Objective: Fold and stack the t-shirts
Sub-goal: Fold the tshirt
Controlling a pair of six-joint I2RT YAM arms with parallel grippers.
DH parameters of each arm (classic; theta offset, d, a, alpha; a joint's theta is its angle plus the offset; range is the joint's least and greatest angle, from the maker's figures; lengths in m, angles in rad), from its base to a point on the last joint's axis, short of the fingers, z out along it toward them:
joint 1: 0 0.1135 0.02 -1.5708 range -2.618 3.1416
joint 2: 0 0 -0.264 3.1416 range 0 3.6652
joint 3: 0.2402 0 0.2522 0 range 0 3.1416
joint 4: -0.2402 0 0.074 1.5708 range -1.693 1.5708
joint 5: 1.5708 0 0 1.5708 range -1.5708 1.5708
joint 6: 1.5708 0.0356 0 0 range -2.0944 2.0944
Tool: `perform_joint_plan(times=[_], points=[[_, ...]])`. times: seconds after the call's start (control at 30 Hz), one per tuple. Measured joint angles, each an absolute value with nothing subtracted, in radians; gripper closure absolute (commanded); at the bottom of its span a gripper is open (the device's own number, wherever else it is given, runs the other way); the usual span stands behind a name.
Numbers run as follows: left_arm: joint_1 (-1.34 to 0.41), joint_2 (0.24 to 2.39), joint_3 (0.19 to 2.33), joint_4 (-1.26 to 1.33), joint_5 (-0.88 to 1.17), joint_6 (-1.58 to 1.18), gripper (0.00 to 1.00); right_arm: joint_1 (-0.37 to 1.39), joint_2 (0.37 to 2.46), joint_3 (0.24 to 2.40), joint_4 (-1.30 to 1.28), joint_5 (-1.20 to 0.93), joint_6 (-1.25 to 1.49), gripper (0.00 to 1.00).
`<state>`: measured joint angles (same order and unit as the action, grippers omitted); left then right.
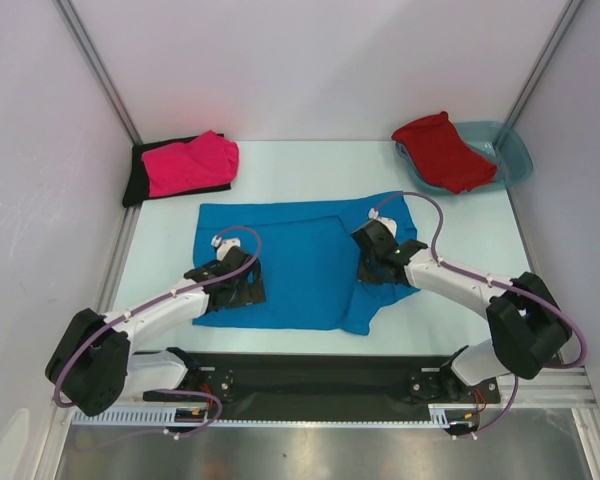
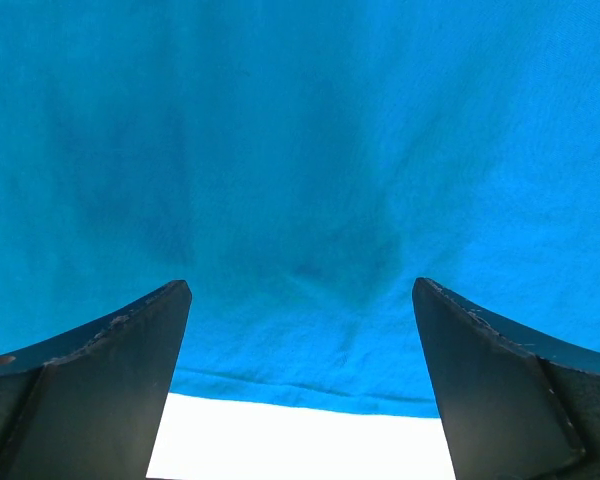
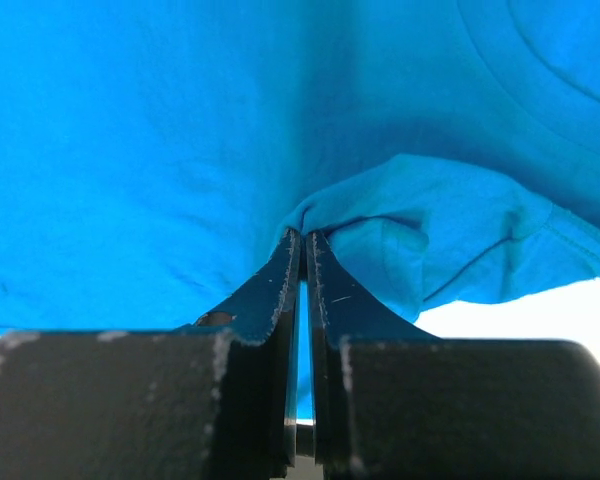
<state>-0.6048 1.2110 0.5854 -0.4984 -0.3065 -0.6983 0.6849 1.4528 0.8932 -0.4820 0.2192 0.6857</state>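
From above: the blue t-shirt (image 1: 300,265) lies spread across the middle of the table (image 1: 300,170), part of it folded over itself, with a sleeve trailing off at its near right corner. My left claw (image 1: 242,288) sits low over the shirt's near left part. My right claw (image 1: 372,262) is down on its right side, near the neck end. At the far left, the pink t-shirt (image 1: 192,162) lies on top of the black t-shirt (image 1: 138,178), well apart from the blue one. At the far right, the red t-shirt (image 1: 442,150) is draped in and over the teal tub (image 1: 515,150). No writing reads on any of them from here.

Left wrist now: my left claw (image 2: 300,285) is spread wide, with both dark fingers (image 2: 100,380) at the bottom corners and nothing between them. Blue cloth (image 2: 300,150) fills nearly everything ahead. Its hem (image 2: 300,395) runs across just below the fingertips, with a strip of white table (image 2: 300,440) under that.

Right wrist: my right claw (image 3: 302,240) is pinched tight on the blue t-shirt, its tips meeting on a bunched fold (image 3: 400,220) that rises off the flat cloth (image 3: 130,150). A curved collar seam (image 3: 540,60) shows at the upper right. There's white table (image 3: 540,310) at the lower right.
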Motion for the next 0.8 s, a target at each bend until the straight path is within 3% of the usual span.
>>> perform_joint_plan(times=[0.8], points=[[-0.605,1.270,0.596,-0.488,-0.301,-0.687,0.00,0.685,1.597,0.988,-0.466,0.209,0.633,0.97]])
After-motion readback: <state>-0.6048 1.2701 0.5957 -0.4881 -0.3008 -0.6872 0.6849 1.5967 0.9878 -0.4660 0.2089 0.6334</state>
